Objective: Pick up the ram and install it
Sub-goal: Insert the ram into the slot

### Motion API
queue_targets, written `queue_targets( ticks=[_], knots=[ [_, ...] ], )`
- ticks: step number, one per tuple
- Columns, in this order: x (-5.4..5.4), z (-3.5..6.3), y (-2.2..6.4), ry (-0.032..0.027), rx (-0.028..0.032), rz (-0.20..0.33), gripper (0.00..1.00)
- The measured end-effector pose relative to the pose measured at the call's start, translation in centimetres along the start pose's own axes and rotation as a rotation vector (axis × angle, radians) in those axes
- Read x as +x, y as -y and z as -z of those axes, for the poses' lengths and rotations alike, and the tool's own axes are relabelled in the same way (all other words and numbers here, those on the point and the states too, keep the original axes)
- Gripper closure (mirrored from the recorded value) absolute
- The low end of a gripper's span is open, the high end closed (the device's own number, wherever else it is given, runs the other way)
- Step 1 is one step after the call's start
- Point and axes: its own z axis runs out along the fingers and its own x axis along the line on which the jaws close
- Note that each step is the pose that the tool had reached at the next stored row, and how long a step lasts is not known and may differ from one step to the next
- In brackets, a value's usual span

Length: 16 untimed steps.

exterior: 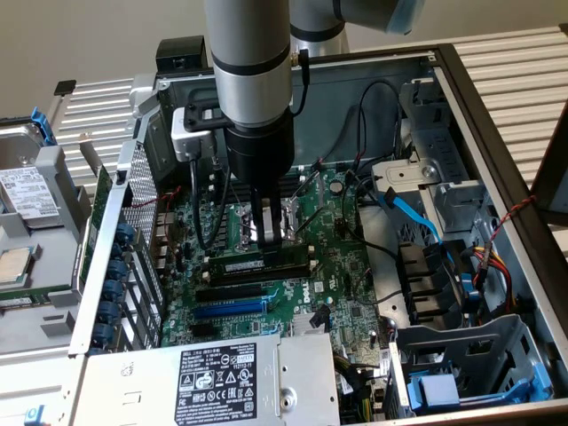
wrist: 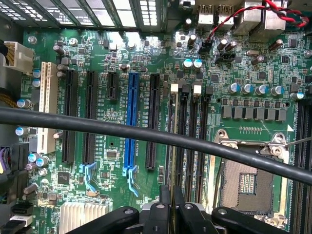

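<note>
Deep in the open grey metal computer case (exterior: 346,133), above the green motherboard (exterior: 342,266): black gripper (exterior: 272,241) on the silver arm, pointing straight down. Drawn almost together, pinching the thin top edge of the long, narrow dark-green ram (exterior: 244,265) with its pale label strip. Standing on edge along a memory slot, a black expansion slot (exterior: 235,291) just beside it and the long blue expansion slot (exterior: 229,309) beyond that. Hard to tell whether pushed fully home.

Through the wrist camera: gripper (wrist: 171,197) with the ram (wrist: 172,165) seen edge-on, lined up beneath it and ending at a white end clip (wrist: 174,88). Just beside it, the other black memory slots (wrist: 192,136); past those, the silver processor socket (wrist: 248,180). Slung across in front, a thick black cable (wrist: 97,126).
</note>
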Motion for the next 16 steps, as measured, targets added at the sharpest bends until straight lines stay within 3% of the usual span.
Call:
queue_targets(
  ticks=[16],
  knots=[
    [-0.01,-0.16,-0.08,-0.0001,0.0003,0.001,0.87]
  ],
)
